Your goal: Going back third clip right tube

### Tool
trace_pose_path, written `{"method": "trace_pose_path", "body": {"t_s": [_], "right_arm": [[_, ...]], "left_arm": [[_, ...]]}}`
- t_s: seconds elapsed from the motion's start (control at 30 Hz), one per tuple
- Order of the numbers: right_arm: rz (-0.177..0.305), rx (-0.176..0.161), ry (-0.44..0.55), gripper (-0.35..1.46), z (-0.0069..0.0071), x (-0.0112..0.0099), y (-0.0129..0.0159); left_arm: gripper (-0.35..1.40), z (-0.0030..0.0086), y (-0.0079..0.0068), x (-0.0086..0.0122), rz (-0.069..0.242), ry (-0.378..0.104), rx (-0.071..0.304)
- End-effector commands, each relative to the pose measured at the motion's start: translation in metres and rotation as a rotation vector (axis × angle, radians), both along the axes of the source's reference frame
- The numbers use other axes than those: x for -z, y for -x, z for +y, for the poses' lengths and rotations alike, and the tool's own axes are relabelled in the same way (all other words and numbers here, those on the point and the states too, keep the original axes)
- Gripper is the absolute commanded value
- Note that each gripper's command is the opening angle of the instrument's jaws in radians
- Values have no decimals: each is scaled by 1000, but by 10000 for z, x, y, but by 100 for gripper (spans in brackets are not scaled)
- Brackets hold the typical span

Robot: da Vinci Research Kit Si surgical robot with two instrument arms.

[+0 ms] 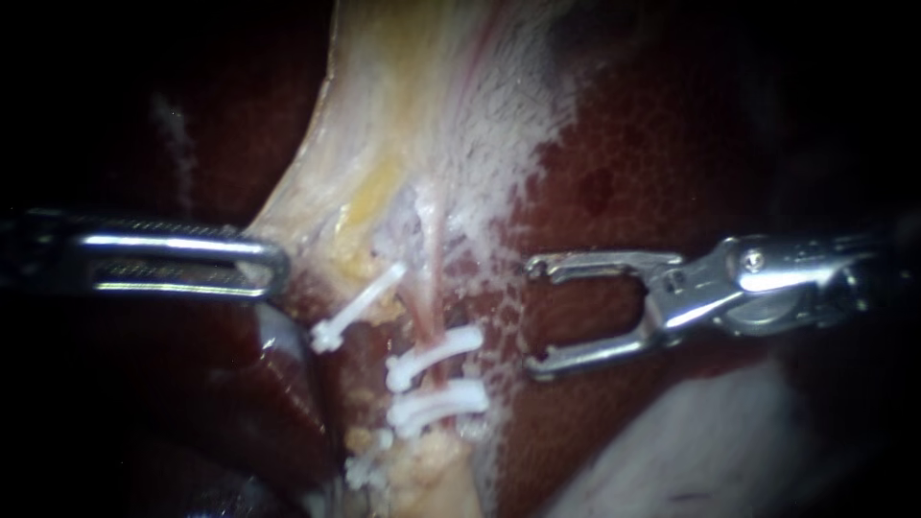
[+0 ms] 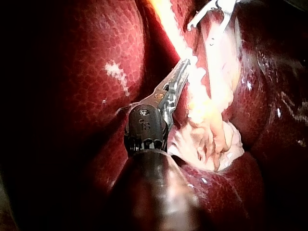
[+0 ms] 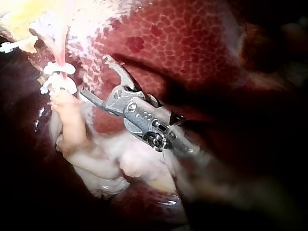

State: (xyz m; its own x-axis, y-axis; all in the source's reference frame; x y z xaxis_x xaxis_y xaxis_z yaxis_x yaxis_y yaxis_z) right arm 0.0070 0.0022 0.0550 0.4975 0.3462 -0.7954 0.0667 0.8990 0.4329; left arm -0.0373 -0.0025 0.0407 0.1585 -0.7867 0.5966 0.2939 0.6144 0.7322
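SPREAD AND EMPTY: The right instrument (image 1: 532,315) hovers over the dark red liver (image 1: 652,173), its hand spread wide with nothing between the two jaws. The open mouth faces the right tube (image 1: 434,278) but is clear of it, with a strip of bare liver showing between. Straight ahead of those jaws, the thin pink tube runs lengthwise down the pale tissue (image 1: 384,115), square to the instrument's shaft. It carries a stack of white clips (image 1: 436,403) that lie crosswise on it, their ends toward the empty jaws. With the clips seated and the hand empty, the job left appears to be a straight retreat along the shaft's own line, away from the tube, so the jaw tips do not snag a clip. Just beyond the tube, a slanted clip (image 1: 357,307) sits on the neighbouring strand. Farther across, the left instrument (image 1: 280,261) comes in level, its hand pressed together on the edge of the pale tissue, seemingly holding the sheet taut. It stands farther from the right tube than its partner.
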Motion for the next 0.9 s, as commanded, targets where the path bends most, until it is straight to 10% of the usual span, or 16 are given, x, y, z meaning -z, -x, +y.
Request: {"method": "trace_pose_path", "body": {"t_s": [0.03, 0.53, 0.9], "right_arm": [[1, 5, 3, 60, 2, 3, 1], [16, 29, 9, 60, -6, 19, -1], [24, 43, 22, 60, -7, 19, 1]], "left_arm": [[-35, 0, 0, 0, 0, 0, 0], [-35, 5, -7, -39, 5, 3, 1], [-35, -20, 14, -98, 49, -23, -14]]}}
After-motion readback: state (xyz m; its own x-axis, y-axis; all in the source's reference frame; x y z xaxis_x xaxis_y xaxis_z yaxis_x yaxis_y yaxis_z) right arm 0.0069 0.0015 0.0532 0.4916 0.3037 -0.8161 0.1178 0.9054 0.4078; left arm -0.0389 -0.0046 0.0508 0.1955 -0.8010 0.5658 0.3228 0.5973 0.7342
